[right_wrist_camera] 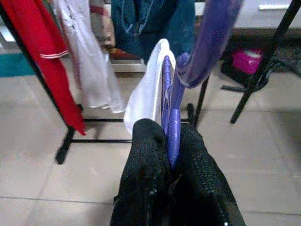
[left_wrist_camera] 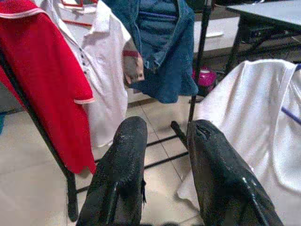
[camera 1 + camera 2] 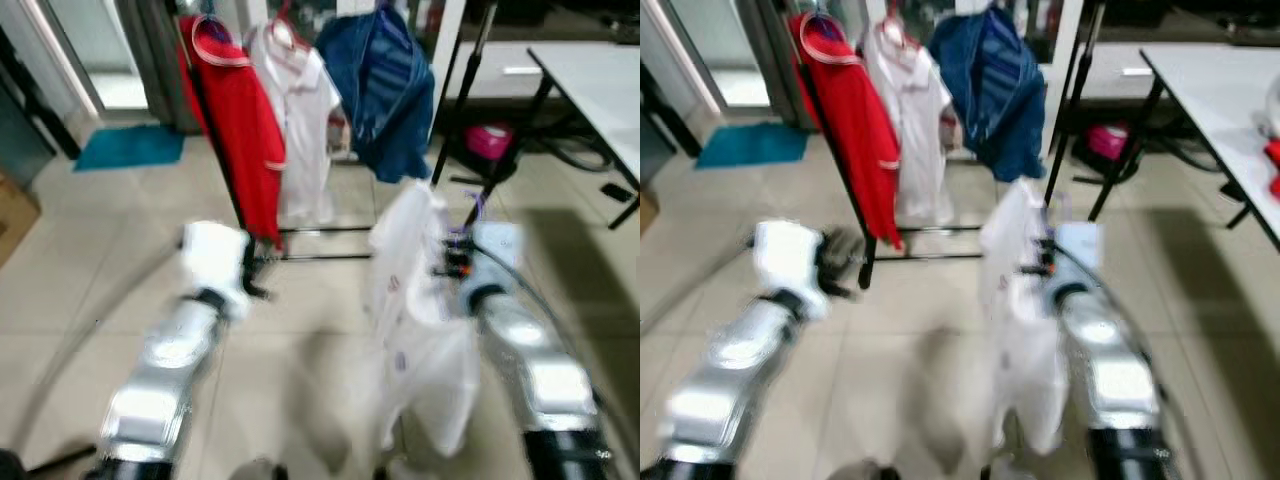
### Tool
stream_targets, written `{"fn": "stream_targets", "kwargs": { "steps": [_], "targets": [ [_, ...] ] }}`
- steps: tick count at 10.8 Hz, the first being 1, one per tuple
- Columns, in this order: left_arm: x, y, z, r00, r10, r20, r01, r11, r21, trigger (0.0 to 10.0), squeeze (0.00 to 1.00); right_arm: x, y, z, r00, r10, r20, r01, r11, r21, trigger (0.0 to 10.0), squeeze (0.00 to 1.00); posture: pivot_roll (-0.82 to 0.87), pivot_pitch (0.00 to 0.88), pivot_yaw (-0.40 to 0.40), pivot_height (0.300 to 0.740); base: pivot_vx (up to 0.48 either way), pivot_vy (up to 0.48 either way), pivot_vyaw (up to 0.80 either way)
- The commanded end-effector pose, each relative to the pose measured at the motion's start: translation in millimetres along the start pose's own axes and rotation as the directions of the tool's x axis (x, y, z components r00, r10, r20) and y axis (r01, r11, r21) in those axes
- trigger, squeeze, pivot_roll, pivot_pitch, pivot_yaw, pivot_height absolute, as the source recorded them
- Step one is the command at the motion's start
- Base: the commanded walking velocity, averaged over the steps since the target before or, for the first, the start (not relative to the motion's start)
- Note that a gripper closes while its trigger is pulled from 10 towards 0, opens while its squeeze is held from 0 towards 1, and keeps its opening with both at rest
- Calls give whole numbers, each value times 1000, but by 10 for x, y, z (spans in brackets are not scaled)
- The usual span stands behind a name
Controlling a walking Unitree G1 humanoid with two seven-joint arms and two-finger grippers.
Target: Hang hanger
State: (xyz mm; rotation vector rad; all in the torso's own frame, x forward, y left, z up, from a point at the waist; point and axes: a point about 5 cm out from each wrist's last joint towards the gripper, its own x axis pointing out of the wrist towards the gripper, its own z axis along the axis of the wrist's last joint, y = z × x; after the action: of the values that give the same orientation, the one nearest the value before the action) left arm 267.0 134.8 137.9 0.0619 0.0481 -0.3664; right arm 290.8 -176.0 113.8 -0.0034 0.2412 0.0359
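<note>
The right gripper [image 1: 171,141] is holding its 2 black fingers clamped on the flat shaft of a purple plastic hanger [image 1: 173,113], whose hook is curving upward above the fingertips. A white shirt is draping from this hanger and hanging beside the right silver arm [image 3: 535,370], in front of the robot and near the black metal clothes rack [image 3: 225,170]. The head views are blurring, so the exact grip point is appearing clearly only from the right wrist.

The left gripper [image 2: 162,141] is raised to the left of the white shirt, with its 2 fingers standing apart and nothing between them. It is pointing toward the lower part of the rack.

3 garments are hanging on the rack: a red polo shirt with white-edged collar and cuffs [image 3: 235,120] on the left, a white polo shirt with red trim [image 3: 300,110] in the middle, and a blue denim jacket [image 3: 385,90] on the right. The rack's black base bars [image 3: 325,245] are resting on the pale tiled floor [image 3: 100,260].

A teal floor mat [image 3: 130,147] is lying by the doorway at the far left. A white table with black legs [image 3: 600,90] is standing at the right, and a pink object [image 3: 488,140], possibly a bag, is sitting on the floor under it.
</note>
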Motion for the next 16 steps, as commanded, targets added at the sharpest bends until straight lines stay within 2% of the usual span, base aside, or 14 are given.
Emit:
{"fn": "stream_targets", "kwargs": {
  "steps": [1,7,9,12,14,15,16],
  "targets": [
    [-49,105,18,999,45,2,-45,999,21,10000,0,6,145,119,996,69,64,-68,998,-9,10000,0,-101,88,22,740,386,0,0],
    [-8,118,41,999,34,9,-34,999,28,10000,0,32,146,238,991,89,98,-85,995,-51,10000,0,-114,75,35,740,384,0,0],
    [1,116,41,1000,29,9,-29,999,28,10000,0,44,104,213,996,69,63,-69,998,-14,10000,0,-114,73,36,740,394,0,-691],
    [11,89,27,1000,17,3,-17,999,31,10000,0,32,16,232,997,40,69,-36,997,-63,10000,0,-120,74,41,740,393,0,-800],
    [9,101,25,1000,16,1,-16,999,35,10000,0,30,28,221,997,43,65,-38,997,-72,10000,0,-118,73,40,740,396,0,0],
    [5,95,20,1000,16,-1,-16,999,35,10000,0,23,29,210,997,50,56,-46,996,-79,10000,0,-119,71,37,740,398,0,0],
    [-1,88,15,1000,13,-2,-13,999,35,10000,0,-16,113,131,985,173,-17,-174,977,-127,10000,0,-118,69,36,740,394,0,0]
  ]
}}
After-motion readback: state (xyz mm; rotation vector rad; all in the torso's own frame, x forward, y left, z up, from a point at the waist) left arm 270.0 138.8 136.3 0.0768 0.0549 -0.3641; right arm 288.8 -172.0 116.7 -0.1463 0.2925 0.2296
